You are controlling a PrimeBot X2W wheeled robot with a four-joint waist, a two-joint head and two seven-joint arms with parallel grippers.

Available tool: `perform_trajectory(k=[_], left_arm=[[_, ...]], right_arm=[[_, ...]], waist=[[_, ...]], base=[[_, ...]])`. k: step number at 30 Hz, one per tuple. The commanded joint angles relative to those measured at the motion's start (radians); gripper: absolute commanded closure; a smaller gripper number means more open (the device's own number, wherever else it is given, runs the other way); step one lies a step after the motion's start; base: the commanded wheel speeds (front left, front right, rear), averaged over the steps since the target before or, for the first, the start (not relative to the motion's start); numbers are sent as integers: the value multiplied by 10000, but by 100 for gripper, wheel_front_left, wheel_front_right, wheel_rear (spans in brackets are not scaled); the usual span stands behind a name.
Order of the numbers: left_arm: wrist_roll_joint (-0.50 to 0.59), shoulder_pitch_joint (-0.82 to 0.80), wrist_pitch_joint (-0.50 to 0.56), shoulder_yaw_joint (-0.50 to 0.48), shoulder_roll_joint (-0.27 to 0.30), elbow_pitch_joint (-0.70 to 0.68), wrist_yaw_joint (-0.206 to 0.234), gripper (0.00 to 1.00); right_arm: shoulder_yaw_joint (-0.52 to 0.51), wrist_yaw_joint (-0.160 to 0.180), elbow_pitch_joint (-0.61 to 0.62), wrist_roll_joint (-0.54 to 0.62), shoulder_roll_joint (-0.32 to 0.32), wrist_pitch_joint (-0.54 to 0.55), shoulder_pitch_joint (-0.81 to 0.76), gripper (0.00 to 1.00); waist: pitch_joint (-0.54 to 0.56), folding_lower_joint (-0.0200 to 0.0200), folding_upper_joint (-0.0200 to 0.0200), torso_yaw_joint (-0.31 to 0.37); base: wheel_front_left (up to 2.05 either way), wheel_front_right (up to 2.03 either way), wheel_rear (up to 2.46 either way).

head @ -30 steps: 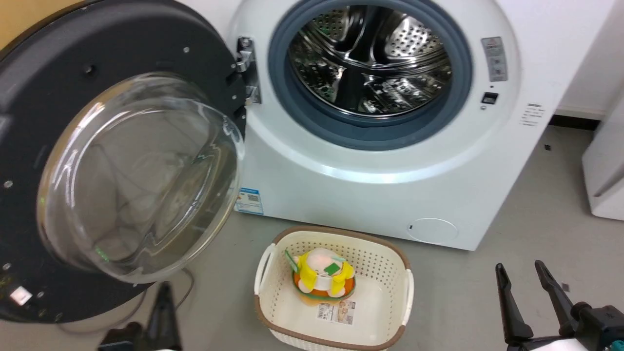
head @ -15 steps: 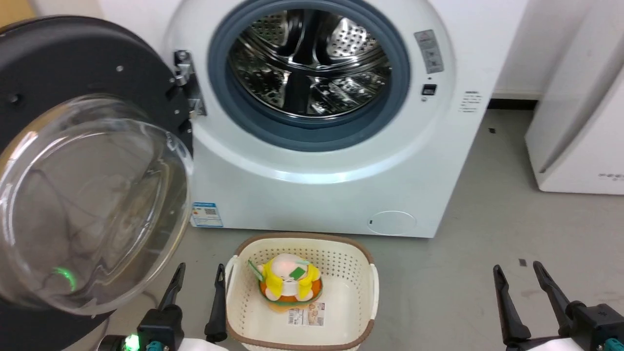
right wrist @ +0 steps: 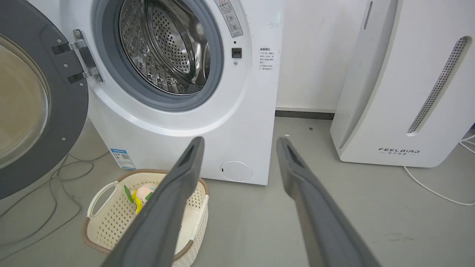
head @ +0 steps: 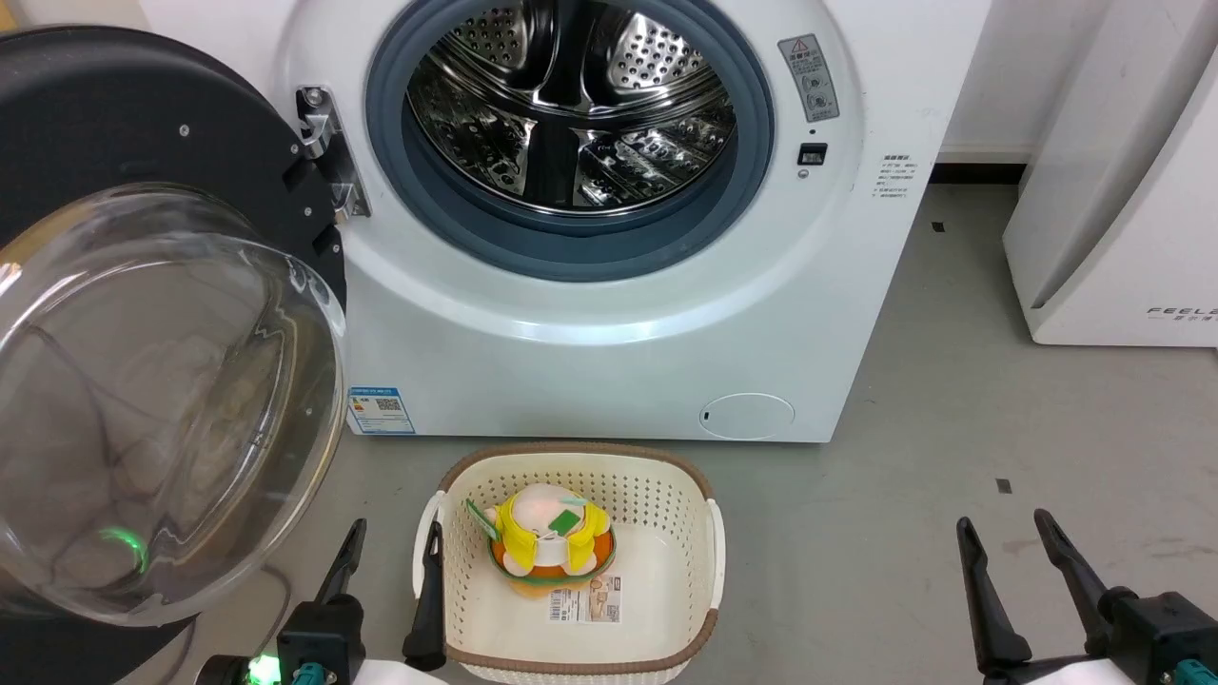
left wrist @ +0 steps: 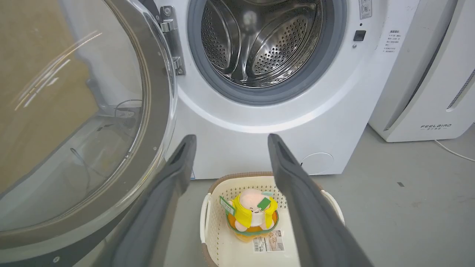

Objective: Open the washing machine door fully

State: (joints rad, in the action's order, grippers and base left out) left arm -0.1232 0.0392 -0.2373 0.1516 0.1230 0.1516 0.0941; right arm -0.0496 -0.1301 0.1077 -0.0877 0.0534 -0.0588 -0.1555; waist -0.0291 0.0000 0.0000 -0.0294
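**Clerk:** Item one, the door?

**Robot:** The washing machine door (head: 143, 114): swung out on its hinge (head: 328, 152), at 9 o'clock of the steel drum (head: 571, 105). Its matte black back and clear glass bowl (head: 162, 400) face me. The washing machine (head: 590, 323) stands at 12 o'clock.

**Clerk:** Item two, grippers?

**Robot:** My left gripper (head: 398, 523): 7 o'clock in the head view, fingers spread wide with nothing between them, just beside the basket (head: 571, 455) (whether it touches, I cannot tell). My right gripper (head: 1001, 518): 5 o'clock, equally wide, holding nothing, over grey floor (head: 904, 495).

**Clerk:** Sundries?

**Robot:** Basket: on the floor at 6 o'clock of the machine, containing one plush toy (head: 547, 538) in yellow. White appliance (head: 1113, 190): 3 o'clock of the machine.
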Motion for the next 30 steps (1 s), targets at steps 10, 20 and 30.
perform_trajectory(k=[10,20,30], left_arm=[[4,-208,-62,83,139,81,67,0],[42,-49,113,-2,65,-2,-52,100],[142,-78,303,-129,-2,-129,-126,100]], right_arm=[[2,-6,-53,21,-32,-59,27,0],[21,0,-88,43,-2,25,79,100],[61,-1,-171,113,-4,72,203,100]], waist=[[-36,0,0,-8],[-25,0,0,8],[1,0,0,32]], base=[[0,0,0],[0,0,0],[0,0,0]])
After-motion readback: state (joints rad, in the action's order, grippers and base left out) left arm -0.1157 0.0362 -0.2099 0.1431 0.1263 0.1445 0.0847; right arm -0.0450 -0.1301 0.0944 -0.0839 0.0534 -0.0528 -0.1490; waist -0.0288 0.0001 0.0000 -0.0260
